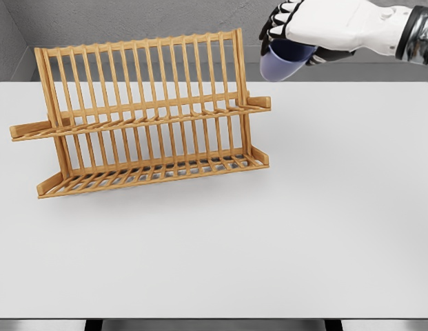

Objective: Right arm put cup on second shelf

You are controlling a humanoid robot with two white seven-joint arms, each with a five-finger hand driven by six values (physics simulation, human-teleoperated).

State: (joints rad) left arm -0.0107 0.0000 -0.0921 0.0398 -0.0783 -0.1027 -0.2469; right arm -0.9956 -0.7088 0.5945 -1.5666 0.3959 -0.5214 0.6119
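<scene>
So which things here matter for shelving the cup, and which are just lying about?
In the job:
- blue cup, held up right of the rack
- right hand gripping it
- wooden dish rack with two shelves

Lying about:
- nothing; only the white table under the rack

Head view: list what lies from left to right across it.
Wooden dish rack → blue cup → right hand gripping the cup, all above the white table.

white table (282, 234), wooden two-tier dish rack (148, 117) standing on its left half, slightly angled
</scene>
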